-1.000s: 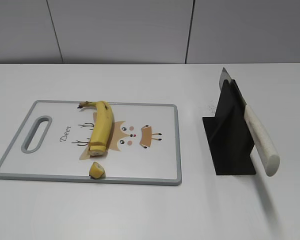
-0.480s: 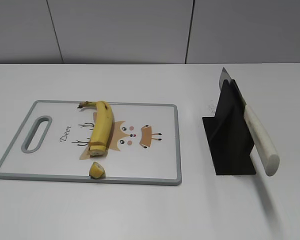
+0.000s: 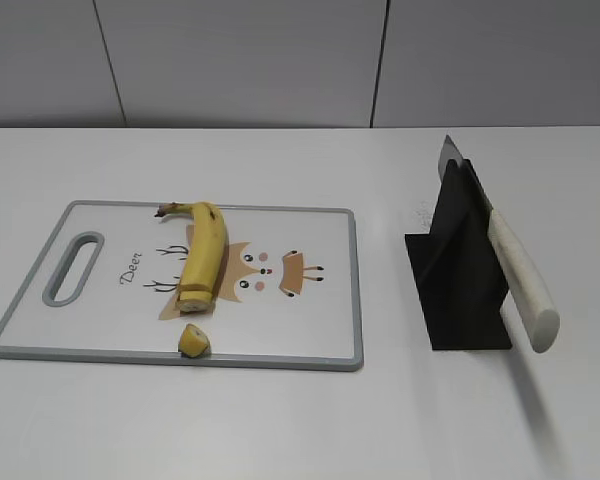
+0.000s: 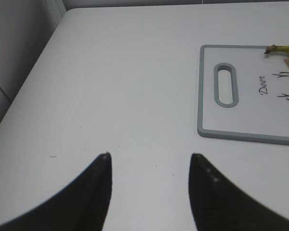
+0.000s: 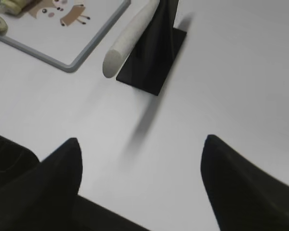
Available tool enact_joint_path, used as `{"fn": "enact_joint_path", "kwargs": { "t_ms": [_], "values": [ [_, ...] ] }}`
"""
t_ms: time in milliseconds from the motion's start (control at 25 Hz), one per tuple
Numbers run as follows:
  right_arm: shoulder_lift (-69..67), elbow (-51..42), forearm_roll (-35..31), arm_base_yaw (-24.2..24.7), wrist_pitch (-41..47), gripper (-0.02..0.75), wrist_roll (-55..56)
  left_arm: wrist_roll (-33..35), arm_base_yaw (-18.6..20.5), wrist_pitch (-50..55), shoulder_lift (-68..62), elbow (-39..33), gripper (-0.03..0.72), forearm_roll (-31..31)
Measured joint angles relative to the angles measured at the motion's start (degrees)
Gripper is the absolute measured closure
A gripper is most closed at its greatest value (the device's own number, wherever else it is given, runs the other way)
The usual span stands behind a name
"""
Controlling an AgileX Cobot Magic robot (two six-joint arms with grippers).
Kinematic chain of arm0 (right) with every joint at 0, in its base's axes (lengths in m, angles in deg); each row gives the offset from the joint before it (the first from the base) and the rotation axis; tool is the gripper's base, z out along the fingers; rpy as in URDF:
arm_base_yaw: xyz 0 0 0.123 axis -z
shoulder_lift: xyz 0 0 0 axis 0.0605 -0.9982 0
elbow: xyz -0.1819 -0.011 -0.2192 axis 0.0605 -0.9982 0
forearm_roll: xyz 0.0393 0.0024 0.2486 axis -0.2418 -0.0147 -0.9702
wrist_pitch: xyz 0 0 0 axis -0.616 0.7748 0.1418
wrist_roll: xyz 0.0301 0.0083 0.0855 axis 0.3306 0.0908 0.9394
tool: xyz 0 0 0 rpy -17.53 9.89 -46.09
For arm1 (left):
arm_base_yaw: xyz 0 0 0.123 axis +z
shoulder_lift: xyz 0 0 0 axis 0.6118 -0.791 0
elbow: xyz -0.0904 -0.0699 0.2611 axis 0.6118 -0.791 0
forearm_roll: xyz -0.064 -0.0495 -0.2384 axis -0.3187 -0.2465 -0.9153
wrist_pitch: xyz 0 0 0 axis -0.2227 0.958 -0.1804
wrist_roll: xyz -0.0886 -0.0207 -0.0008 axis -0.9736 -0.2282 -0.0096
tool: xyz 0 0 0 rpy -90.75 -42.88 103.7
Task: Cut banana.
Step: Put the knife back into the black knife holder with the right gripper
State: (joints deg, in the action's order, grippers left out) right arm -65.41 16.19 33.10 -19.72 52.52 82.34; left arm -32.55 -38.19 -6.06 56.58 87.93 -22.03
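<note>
Both pincers stand open and hold nothing: the left pincer (image 4: 149, 163) hangs over bare tabletop (image 3: 280, 420) left of the cutting board (image 3: 330, 290), and the right pincer (image 5: 142, 149) hangs over the tabletop near the black knife stand (image 3: 460, 270). The banana (image 3: 204, 255) lies on the board, stem to the far side, its cut end facing near, with a small cut-off piece (image 3: 193, 341) just on the near side of it. The knife (image 3: 520, 280) rests in the stand, its pale handle pointing near. It seems one cut is made. For another cut, the right pincer should close squarely around the middle of the handle and lift along the slot, while the left one steadies the banana well apart from the blade line.
</note>
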Motion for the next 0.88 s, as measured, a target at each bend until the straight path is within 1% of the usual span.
{"fn": "enact_joint_path", "kwargs": {
  "t_ms": [280,440,560,680,880],
  "values": [
    [7.2,0.0,-0.1,0.0,0.1,0.145,0.0,0.0,0.0,0.0,0.0,0.0,0.204,0.0],
    [7.7,0.0,-0.9,0.1,0.2,0.145,0.0,0.0,0.0,0.0,0.0,0.0,0.204,0.0],
    [7.7,0.0,-1.2,1.5,0.3,0.145,0.0,0.0,0.0,0.0,0.1,0.0,0.191,0.0],
    [7.7,0.0,-1.5,5.8,0.3,0.145,0.0,0.0,0.0,0.0,0.1,0.0,0.172,-0.1],
    [7.7,0.0,-1.6,15.8,0.3,0.145,0.0,0.0,0.0,0.0,0.1,0.0,0.166,-0.1]
  ]
}}
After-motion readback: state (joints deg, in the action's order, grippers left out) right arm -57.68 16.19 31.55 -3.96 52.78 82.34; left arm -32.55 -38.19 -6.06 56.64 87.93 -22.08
